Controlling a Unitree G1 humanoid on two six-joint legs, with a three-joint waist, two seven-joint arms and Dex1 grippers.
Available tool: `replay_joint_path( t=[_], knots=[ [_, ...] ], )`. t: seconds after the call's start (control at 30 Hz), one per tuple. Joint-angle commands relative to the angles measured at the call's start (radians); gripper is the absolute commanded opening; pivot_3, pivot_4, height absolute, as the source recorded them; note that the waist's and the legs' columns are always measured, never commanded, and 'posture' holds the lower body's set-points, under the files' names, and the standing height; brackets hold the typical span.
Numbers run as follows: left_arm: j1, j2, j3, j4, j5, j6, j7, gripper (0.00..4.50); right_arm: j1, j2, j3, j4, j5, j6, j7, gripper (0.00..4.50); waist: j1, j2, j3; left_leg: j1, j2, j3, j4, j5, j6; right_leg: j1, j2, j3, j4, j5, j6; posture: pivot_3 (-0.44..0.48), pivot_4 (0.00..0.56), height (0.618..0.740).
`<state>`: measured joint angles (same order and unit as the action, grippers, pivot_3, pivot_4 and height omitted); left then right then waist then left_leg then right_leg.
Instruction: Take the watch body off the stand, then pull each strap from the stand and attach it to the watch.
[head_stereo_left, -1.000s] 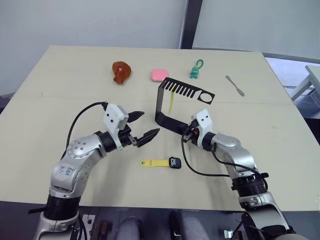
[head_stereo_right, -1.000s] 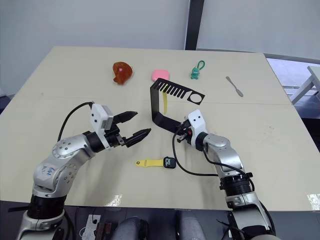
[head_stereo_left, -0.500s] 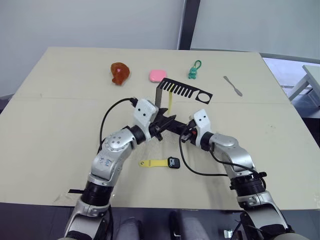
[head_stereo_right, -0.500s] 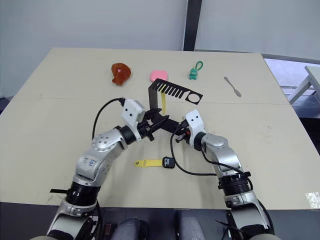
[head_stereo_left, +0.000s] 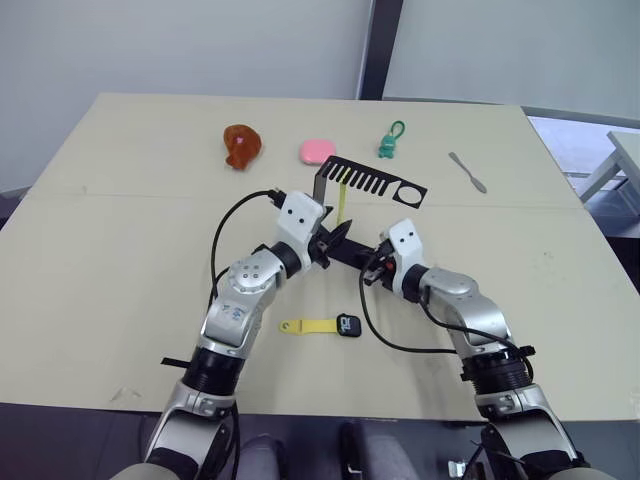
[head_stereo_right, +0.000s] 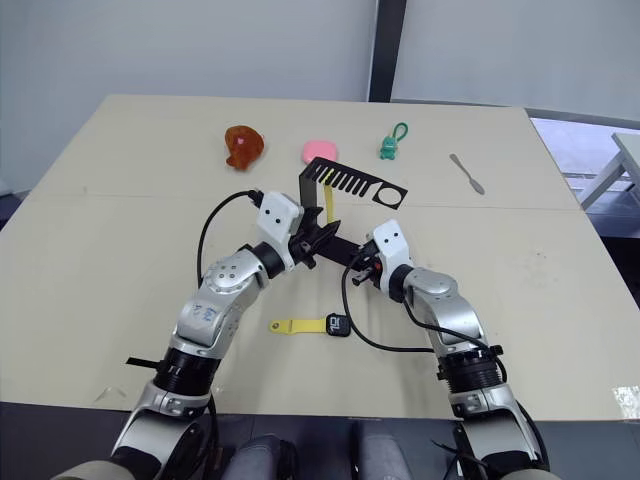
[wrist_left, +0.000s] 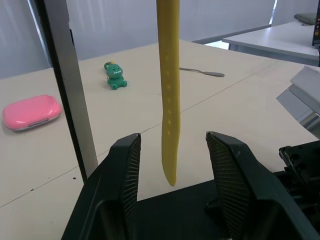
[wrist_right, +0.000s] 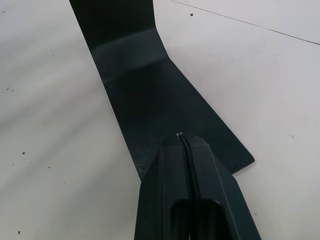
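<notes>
Left gripper (wrist_left: 172, 200): jaws half open, one finger either side of the hanging strap (wrist_left: 168, 90), not touching it. Strap tip sits level with the fingertips, between them. Left arm is bent at the elbow, forearm running up from lower left to frame centre, gripper at the stand's (head_stereo_left: 322, 205) upright.

Right gripper (wrist_right: 184, 137): jaws pressed together, pinching the thin end of the stand's flat foot, holding the stand. Right arm comes in from lower right, forearm angled up-left to centre.

Stand: black bent sheet, foot on the table (head_stereo_left: 120, 220), upright at its left end, comb-like top arm reaching right and ending in a round hole. One yellow strap with small holes hangs straight down from the comb, near the upright.

Watch (head_stereo_left: 348, 325): small dark case lying flat on the table, lower centre of frame, below the stand. Second strap (head_stereo_left: 308, 326) joins its left edge and lies flat, pointing left.

Upper part of the table: brown lump (head_stereo_left: 241, 145), pink case (head_stereo_left: 317, 150), green figure (head_stereo_left: 389, 140), metal spatula (head_stereo_left: 469, 171) upper right.
</notes>
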<state>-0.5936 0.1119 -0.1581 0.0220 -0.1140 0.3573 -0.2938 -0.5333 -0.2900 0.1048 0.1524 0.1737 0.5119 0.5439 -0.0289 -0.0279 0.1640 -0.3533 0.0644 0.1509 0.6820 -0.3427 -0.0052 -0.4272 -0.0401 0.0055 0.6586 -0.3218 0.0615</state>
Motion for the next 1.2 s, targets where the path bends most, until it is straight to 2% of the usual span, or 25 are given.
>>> replay_joint_path(
  t=[0.03,0.1,0.17,0.2,0.47,0.73,0.9,1.03,1.2],
  knots=[
    [-0.058,-0.037,0.009,0.055,0.030,-0.067,0.040,1.99,0.017,-0.001,0.011,0.029,-0.024,0.038,-0.021,0.00,0.000,0.000,0.000,0.000,0.000,0.000,0.000,0.000,0.000,0.000,0.000,0.000,0.000,0.000,0.000,0.000,0.150,0.740],
    [-0.065,-0.051,0.011,0.070,0.032,-0.096,0.039,1.38,0.017,-0.001,0.012,0.028,-0.022,0.039,-0.020,0.00,-0.001,0.000,0.000,0.000,0.000,0.000,0.000,0.000,0.000,0.000,0.000,0.000,0.000,0.000,0.000,0.000,0.150,0.740],
    [-0.059,-0.057,0.006,0.060,0.034,-0.114,0.033,0.34,0.019,-0.001,0.014,0.024,-0.023,0.040,-0.020,0.00,-0.001,0.000,0.000,0.000,0.000,0.000,-0.001,0.000,0.000,0.000,0.000,0.000,0.000,0.000,0.000,0.000,0.150,0.740],
    [-0.057,-0.060,0.010,0.053,0.033,-0.116,0.035,0.02,0.020,-0.002,0.013,0.022,-0.022,0.041,-0.020,0.00,-0.001,0.000,0.000,0.000,0.000,0.000,-0.001,0.000,0.000,0.000,0.000,0.000,0.000,0.000,0.000,0.000,0.150,0.740],
    [-0.048,-0.048,0.043,-0.044,0.018,-0.115,0.030,0.02,0.020,-0.010,0.004,0.022,-0.022,0.043,-0.018,0.00,0.000,0.000,0.000,0.000,0.000,0.000,-0.001,0.000,0.000,0.000,0.000,0.000,0.000,0.000,0.000,0.000,0.150,0.740],
    [0.049,0.018,0.051,-0.220,-0.022,0.009,-0.029,0.02,0.020,-0.012,0.006,0.025,-0.026,0.040,-0.019,0.00,-0.002,0.000,0.000,0.000,0.001,0.000,-0.001,0.000,0.000,0.000,0.000,0.000,0.000,0.000,0.000,0.000,0.150,0.740],
    [0.115,0.144,0.110,-0.348,-0.204,0.180,-0.202,0.02,0.029,-0.027,-0.012,-0.025,-0.013,-0.004,-0.002,0.00,-0.003,0.000,0.000,0.000,0.001,0.000,-0.001,0.000,0.000,0.000,0.000,0.000,0.000,0.000,0.000,0.000,0.150,0.740],
    [0.091,0.240,0.173,-0.360,-0.420,0.358,-0.359,0.02,0.076,-0.091,-0.068,-0.198,0.083,0.036,0.076,0.00,0.001,0.001,0.001,-0.002,0.000,-0.002,-0.001,0.000,0.000,-0.001,-0.001,-0.001,-0.001,0.000,0.000,0.000,0.150,0.740],
    [0.018,0.311,0.180,-0.302,-0.605,0.486,-0.546,0.02,0.200,-0.229,-0.294,-0.507,0.457,0.275,0.225,0.00,0.003,0.003,0.003,-0.004,0.000,-0.004,-0.001,0.000,0.000,-0.001,-0.001,-0.003,-0.002,0.000,0.001,0.000,0.150,0.740]
  ],
)
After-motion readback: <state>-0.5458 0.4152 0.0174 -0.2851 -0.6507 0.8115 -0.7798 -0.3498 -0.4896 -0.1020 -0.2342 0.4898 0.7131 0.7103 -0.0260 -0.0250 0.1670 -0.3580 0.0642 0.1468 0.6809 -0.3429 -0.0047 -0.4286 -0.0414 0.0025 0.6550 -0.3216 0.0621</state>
